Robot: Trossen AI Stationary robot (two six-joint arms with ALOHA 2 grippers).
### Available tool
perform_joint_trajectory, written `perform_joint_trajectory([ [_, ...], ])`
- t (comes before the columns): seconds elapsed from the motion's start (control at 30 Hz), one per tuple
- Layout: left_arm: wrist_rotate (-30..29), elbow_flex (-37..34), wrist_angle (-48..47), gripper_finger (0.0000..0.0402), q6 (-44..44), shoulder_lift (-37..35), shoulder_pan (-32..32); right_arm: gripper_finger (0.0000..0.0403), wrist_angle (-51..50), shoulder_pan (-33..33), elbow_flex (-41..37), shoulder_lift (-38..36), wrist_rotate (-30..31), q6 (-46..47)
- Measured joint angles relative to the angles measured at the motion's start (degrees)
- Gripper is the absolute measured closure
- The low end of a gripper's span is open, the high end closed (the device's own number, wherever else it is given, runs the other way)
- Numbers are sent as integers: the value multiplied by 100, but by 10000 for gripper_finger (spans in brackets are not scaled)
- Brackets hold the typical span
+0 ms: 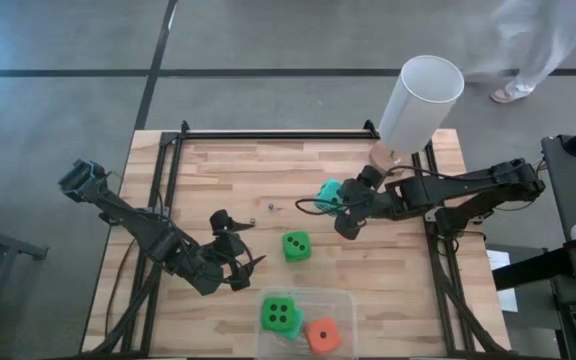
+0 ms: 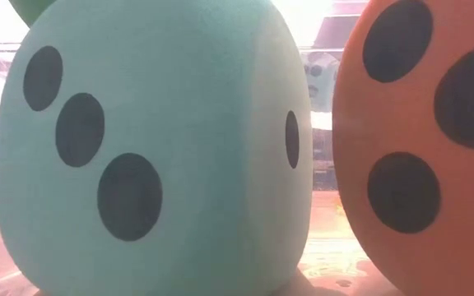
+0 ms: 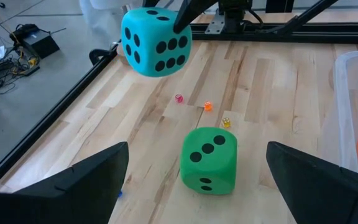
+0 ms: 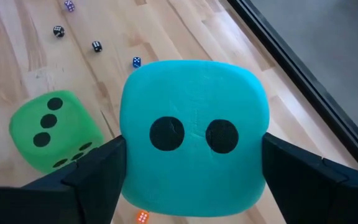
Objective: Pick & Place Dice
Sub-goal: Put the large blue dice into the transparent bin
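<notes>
My right gripper (image 1: 340, 205) is shut on a teal die (image 4: 194, 140), which hangs above the table's far middle (image 3: 156, 40). A bright green die (image 1: 295, 246) rests on one face on the wooden table, also in the left wrist view (image 3: 209, 160). My left gripper (image 1: 240, 252) hovers open just left of it, its fingers pointing toward it without touching. In the clear bin (image 1: 343, 300) at the near edge lie a green die (image 1: 280, 313), an orange-red die (image 1: 323, 335) and a teal die (image 2: 155, 156). My right gripper pinches the teal die between its two fingers, on two opposite faces (image 4: 128, 149). One finger (image 4: 98, 171) stands on each side, and the two-pip face is turned toward the wrist. The fingers slant down from the table's right. The die is lifted clear of the table.
Several tiny coloured dice (image 3: 207, 106) lie scattered on the wood beyond the green die. A tall white cylinder (image 1: 420, 100) stands at the far right corner. A person's legs (image 1: 528, 50) show beyond the table. Black frame rails (image 1: 168, 180) run along the table's sides.
</notes>
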Motion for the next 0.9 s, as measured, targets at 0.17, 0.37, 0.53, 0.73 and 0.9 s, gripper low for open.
perform_joint_trajectory([
  [0.17, 0, 0, 0, 16, 0, -1, 0, 80, -105, 0, 0, -1, 143, 12],
  [0.37, -2, 0, 0, 18, 0, 0, 0, 79, -86, -4, 0, -1, 152, 15],
  [0.53, -2, 0, 0, 20, 0, -2, 0, 80, -88, -4, 0, -1, 150, -18],
  [0.73, -2, 0, 0, 16, 0, -1, -1, 87, -89, 0, 0, -1, 150, -113],
  [0.9, -1, 0, 0, 20, 0, 0, -1, 92, -87, 17, 0, -62, 146, -109],
])
